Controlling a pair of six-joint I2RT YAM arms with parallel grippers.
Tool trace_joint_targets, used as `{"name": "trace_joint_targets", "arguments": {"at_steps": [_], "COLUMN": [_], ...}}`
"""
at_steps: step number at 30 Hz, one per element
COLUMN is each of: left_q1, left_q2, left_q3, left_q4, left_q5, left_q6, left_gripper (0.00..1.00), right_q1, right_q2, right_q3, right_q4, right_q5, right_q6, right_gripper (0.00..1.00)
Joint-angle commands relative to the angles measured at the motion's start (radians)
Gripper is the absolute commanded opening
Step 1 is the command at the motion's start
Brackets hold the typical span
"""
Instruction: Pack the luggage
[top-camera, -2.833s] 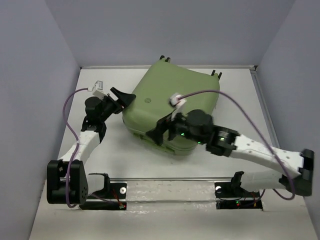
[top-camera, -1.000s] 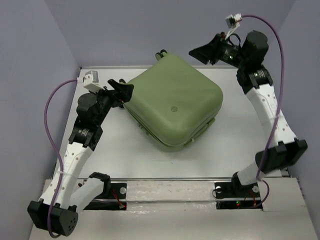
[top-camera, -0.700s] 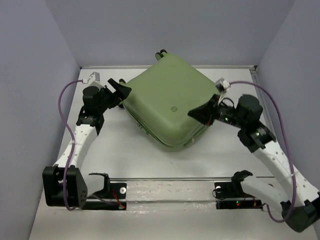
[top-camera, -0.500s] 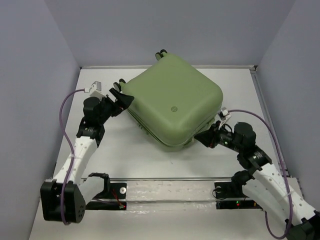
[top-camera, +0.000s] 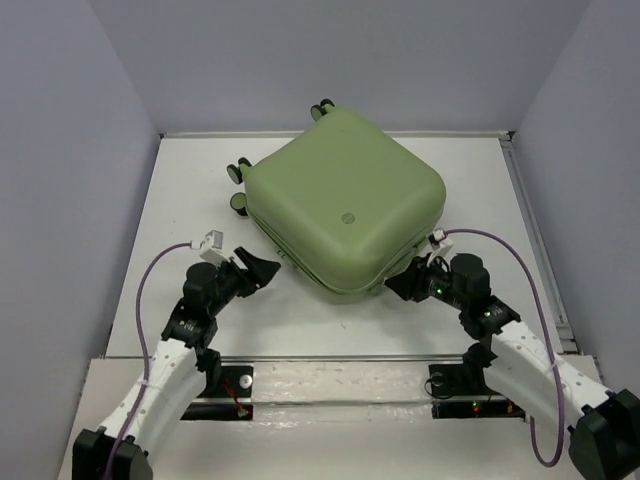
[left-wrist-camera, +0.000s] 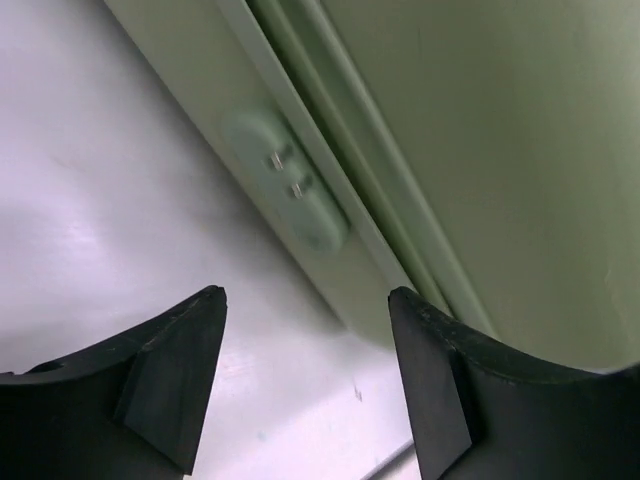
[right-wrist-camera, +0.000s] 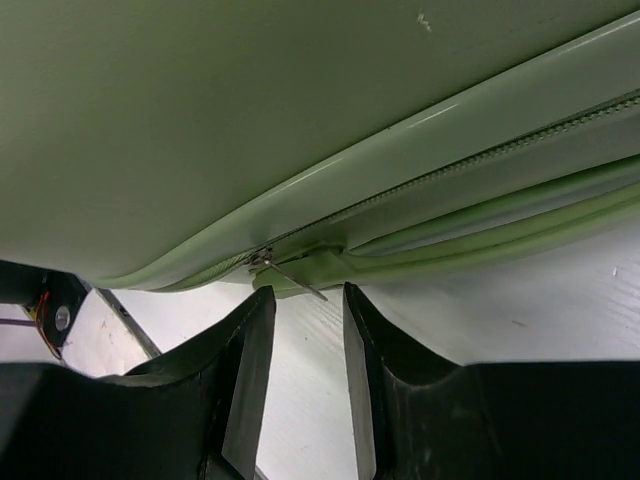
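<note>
The luggage (top-camera: 345, 205) is a pale olive-green hard-shell suitcase that lies flat and closed on the white table, its small wheels (top-camera: 240, 170) towards the back left. My left gripper (top-camera: 262, 268) hovers open near its near-left side, apart from it. In the left wrist view the shell's side (left-wrist-camera: 480, 150) and an oval bumper (left-wrist-camera: 290, 185) lie beyond the left gripper (left-wrist-camera: 307, 295). My right gripper (top-camera: 395, 287) sits at the luggage's near corner. In the right wrist view its narrowly parted jaws (right-wrist-camera: 307, 292) stand just below the metal zipper pull (right-wrist-camera: 290, 273), not closed on it.
The white table (top-camera: 190, 200) is boxed in by grey walls at the back and both sides. A metal rail (top-camera: 340, 358) runs along the near edge between the arm bases. Purple cables (top-camera: 150, 290) loop beside each arm.
The left gripper has pulled back from the luggage's left corner to the near left. The right arm has swung down from high at the back to the near corner. The luggage has turned counterclockwise.
</note>
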Motion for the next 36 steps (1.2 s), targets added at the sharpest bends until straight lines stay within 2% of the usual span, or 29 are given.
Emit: {"name": "trace_joint_targets", "arguments": {"at_steps": [1,2,5,9,12,16,19,23,31,34,35,36], "left_q1": [-0.246,-0.355,-0.504,-0.579,-0.615,-0.635,-0.635,-0.635,-0.647,-0.658,-0.659,-0.662], "left_q2": [0.066,0.092,0.203,0.305,0.350,0.391,0.419,0.480,0.669,0.744,0.755,0.767], "left_q3": [-0.026,-0.028,-0.029,-0.039,-0.014,0.024,0.061,0.115,0.225,0.277,0.288,0.296], "left_q4": [0.114,0.135,0.200,0.306,0.335,0.366,0.375,0.401,0.525,0.544,0.547,0.551], "left_q5": [-0.104,-0.137,-0.232,-0.266,-0.281,-0.289,-0.297,-0.335,-0.330,-0.327,-0.326,-0.326], "left_q6": [-0.101,-0.108,-0.135,-0.161,-0.164,-0.156,-0.139,-0.115,-0.113,-0.115,-0.115,-0.115], "left_gripper": [0.75,0.75,0.74,0.73,0.73,0.73,0.73,0.72,0.71,0.71,0.70,0.70], "right_q1": [0.002,0.002,0.002,0.002,0.002,0.002,0.011,0.069,0.396,0.548,0.645,0.693], "right_q2": [0.077,0.105,0.160,0.179,0.174,0.200,0.208,0.144,-0.041,0.002,0.024,0.051], "right_q3": [-0.012,-0.024,-0.038,-0.061,-0.064,-0.053,-0.059,-0.049,0.013,0.042,0.050,0.063], "right_q4": [0.224,0.246,0.317,0.402,0.427,0.436,0.430,0.320,-0.153,-0.226,-0.226,-0.220], "right_q5": [-0.020,-0.026,-0.055,-0.098,-0.121,-0.147,-0.129,-0.080,0.202,0.267,0.317,0.348], "right_q6": [-0.012,-0.013,-0.020,-0.020,-0.024,-0.023,-0.003,0.022,0.120,0.173,0.204,0.221], "right_gripper": [0.40,0.40,0.40,0.40,0.40,0.34,0.07,0.07,0.07,0.07,0.07,0.07]}}
